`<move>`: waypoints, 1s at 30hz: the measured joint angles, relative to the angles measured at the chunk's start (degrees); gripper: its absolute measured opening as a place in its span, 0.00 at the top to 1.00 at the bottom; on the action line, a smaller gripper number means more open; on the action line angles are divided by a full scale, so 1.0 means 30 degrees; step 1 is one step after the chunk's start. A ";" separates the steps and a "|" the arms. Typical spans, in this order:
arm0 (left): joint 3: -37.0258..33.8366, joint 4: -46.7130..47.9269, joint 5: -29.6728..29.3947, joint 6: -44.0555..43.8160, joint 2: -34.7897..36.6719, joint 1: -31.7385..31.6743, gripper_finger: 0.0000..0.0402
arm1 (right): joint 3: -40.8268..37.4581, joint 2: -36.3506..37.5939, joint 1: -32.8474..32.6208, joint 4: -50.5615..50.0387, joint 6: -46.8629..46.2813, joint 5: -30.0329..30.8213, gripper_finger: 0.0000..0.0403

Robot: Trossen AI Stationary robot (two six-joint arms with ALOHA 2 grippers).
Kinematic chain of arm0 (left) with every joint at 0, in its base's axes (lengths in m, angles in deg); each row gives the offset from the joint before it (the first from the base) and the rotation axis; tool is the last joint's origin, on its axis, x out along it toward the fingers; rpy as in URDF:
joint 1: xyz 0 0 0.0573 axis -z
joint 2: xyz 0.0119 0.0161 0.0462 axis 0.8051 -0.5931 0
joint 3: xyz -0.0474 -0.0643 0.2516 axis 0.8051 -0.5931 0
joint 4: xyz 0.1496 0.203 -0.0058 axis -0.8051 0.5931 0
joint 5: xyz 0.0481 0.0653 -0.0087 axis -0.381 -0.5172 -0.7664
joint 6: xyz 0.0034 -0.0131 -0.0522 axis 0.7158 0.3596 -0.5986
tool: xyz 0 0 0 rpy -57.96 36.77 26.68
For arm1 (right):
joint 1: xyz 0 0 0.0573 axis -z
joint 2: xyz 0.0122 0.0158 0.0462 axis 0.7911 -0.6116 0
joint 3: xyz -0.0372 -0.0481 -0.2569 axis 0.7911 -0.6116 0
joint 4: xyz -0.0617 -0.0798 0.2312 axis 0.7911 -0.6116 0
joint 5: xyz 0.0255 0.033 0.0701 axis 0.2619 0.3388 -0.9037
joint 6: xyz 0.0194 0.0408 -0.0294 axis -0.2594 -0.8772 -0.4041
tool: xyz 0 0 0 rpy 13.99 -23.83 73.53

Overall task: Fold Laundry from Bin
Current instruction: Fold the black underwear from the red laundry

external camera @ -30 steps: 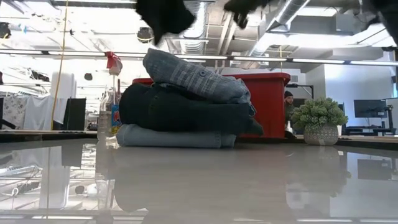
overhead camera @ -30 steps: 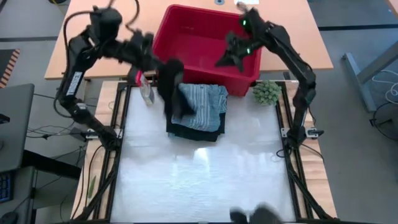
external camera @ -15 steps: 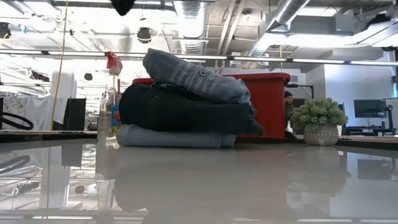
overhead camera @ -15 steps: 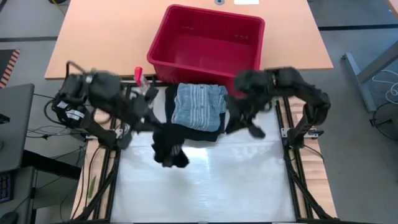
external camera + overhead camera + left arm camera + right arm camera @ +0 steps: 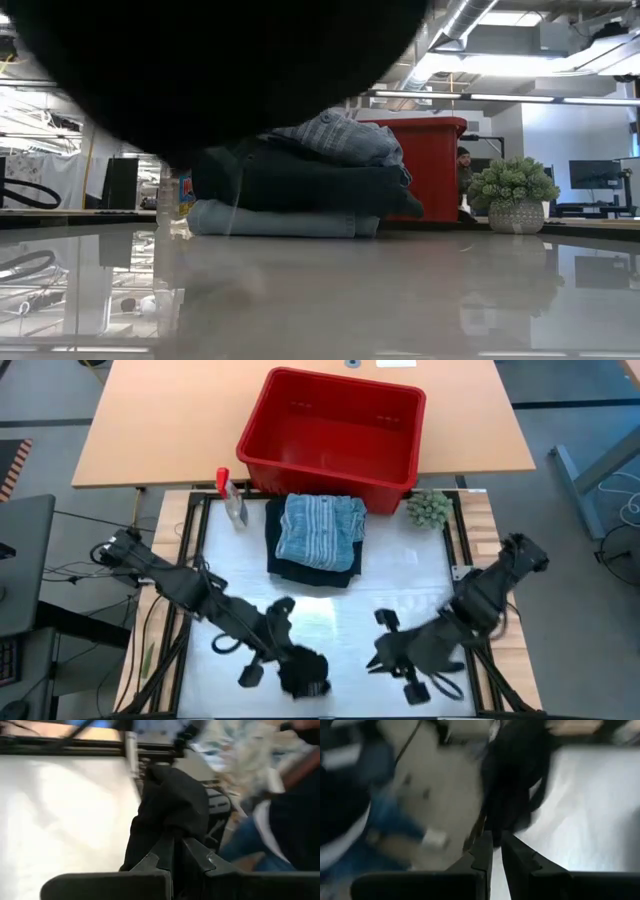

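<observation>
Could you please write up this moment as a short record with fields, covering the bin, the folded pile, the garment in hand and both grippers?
bin: red bin at the table's far edge, no cloth visible inside
folded pile: stack of three garments just in front of the bin, striped grey-blue one on top
garment in hand: black garment bunched and held high near the table's front edge
left gripper: left gripper shut on the black garment
right gripper: right gripper near the front edge, right of the black garment; hold unclear

Both arms stretched toward near table edge, held high; left tool (image 5: pixel 300 672) clamped tight; right tool (image 5: pixel 385 645) nearly closed.
</observation>
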 joint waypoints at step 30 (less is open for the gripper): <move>-1.9623 -2.4850 0.0507 -0.7986 0.5412 -0.1851 1.00 | -0.2678 -0.3292 0.1695 0.9172 1.3564 0.6803 0.44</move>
